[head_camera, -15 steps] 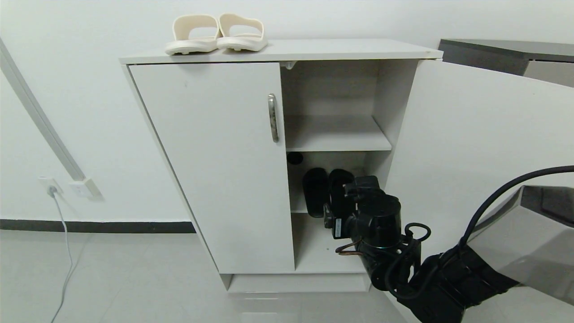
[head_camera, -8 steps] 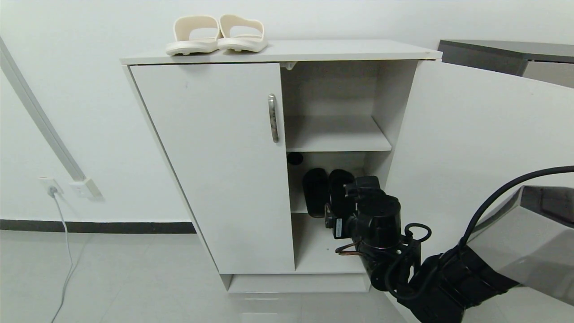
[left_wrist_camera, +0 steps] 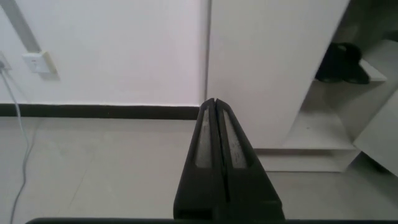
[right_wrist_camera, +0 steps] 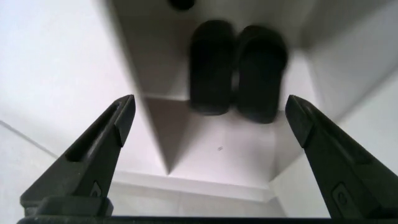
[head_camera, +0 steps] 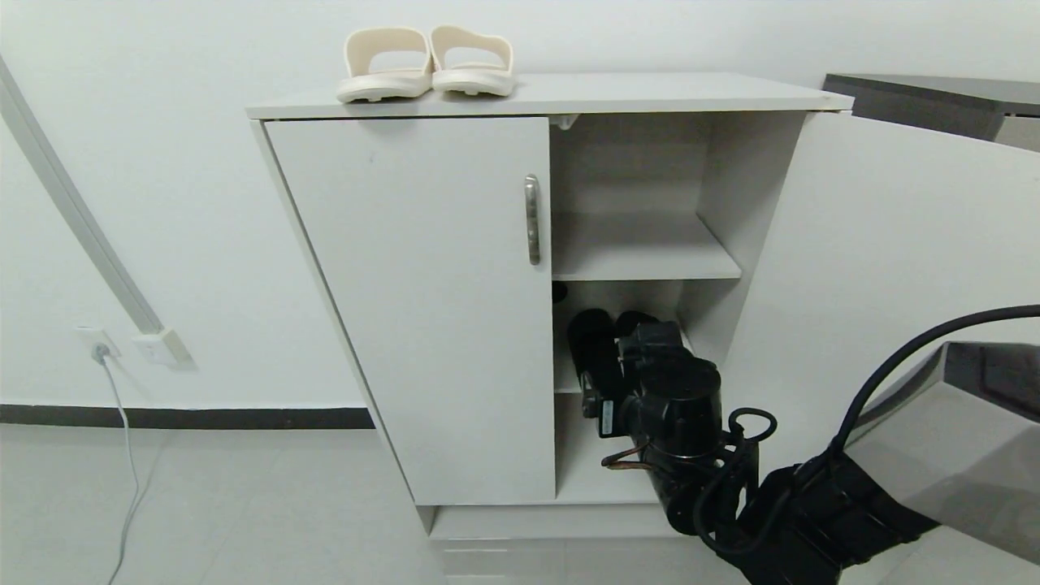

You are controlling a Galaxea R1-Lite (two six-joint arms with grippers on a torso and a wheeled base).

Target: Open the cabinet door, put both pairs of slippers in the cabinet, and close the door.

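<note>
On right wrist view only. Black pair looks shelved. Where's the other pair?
Observer: The cream slippers sit on the cabinet top, above the shut left door.
Operator: Which side is open, then?
Observer: The right door is swung wide open.
Operator: Other arm?
Observer: The left pincer is shut, holds nothing and faces the left door from outside the cabinet.
</note>
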